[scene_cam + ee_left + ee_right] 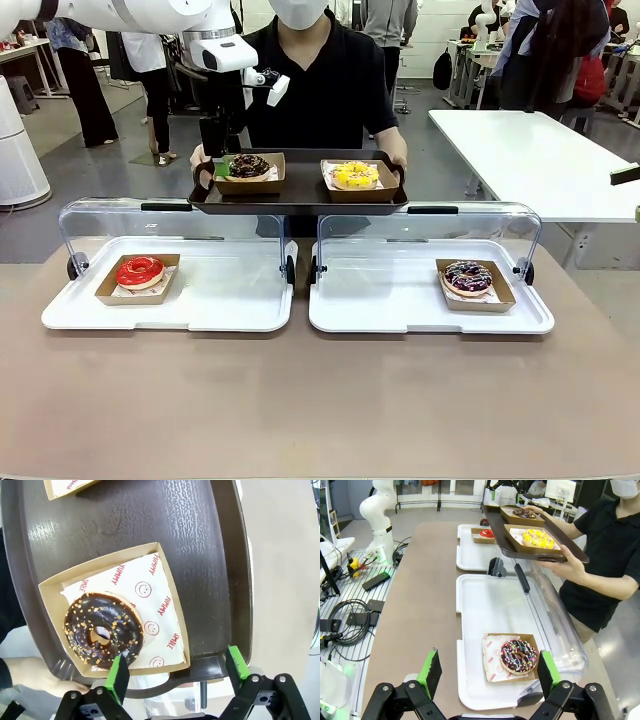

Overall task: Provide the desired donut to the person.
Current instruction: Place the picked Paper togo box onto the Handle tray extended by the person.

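While the right claw (485,672) hangs with its jaws apart and empty at the far right, well to the right of the sprinkled donut (519,656) in its box at the right end of the right white tray (430,318), the step in hand looks to lie farther off. There the left claw (177,672) stands with jaws apart and nothing between them, over the chocolate donut (103,630) in its box at the left end of the dark tray (298,200) that the person (320,70) holds beyond the open lids. To finish well, I judge it should lift straight up, clear of the box wall and tray rim, without brushing the thumb. The red donut (140,271) sits on the left white tray, the yellow donut (354,175) at the dark tray's right end. The box liner reads "YUMMY" and "SMILE" in red, with smiley faces.
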Available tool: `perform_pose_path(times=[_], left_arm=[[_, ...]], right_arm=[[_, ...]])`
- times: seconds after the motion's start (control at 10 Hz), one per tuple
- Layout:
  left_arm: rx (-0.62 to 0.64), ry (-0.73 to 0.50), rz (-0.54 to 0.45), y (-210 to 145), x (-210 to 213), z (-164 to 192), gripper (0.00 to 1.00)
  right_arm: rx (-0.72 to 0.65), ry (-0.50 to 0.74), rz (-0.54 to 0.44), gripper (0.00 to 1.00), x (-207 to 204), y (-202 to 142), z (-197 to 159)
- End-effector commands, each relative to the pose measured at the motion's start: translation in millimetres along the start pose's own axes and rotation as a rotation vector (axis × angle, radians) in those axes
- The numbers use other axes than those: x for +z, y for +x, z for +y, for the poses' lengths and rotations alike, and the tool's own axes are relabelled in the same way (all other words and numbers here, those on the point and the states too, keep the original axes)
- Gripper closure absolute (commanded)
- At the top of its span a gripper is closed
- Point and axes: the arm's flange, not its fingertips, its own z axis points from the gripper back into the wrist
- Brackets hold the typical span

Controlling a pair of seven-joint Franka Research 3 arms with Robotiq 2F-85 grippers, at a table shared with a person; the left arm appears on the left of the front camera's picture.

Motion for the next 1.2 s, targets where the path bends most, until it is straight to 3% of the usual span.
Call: perform_pose_path(times=[0.0,0.2,0.7,1.1], left_arm=[[-0.005,-0.025,-0.013,0,6,3,0.0],[0.0,-0.062,0.003,-9,9,-9,0.0],[-0.047,0.036,-0.06,-78,24,-145,0.0],[-0.03,0.072,-0.059,-123,2,-206,0.0]], right_arm=[[0.018,0.014,0.0,0.0,1,-2,2],[0.018,0.014,0.0,0.0,1,-2,2],[0.018,0.014,0.0,0.0,1,-2,2],[0.018,0.014,0.0,0.0,1,-2,2]])
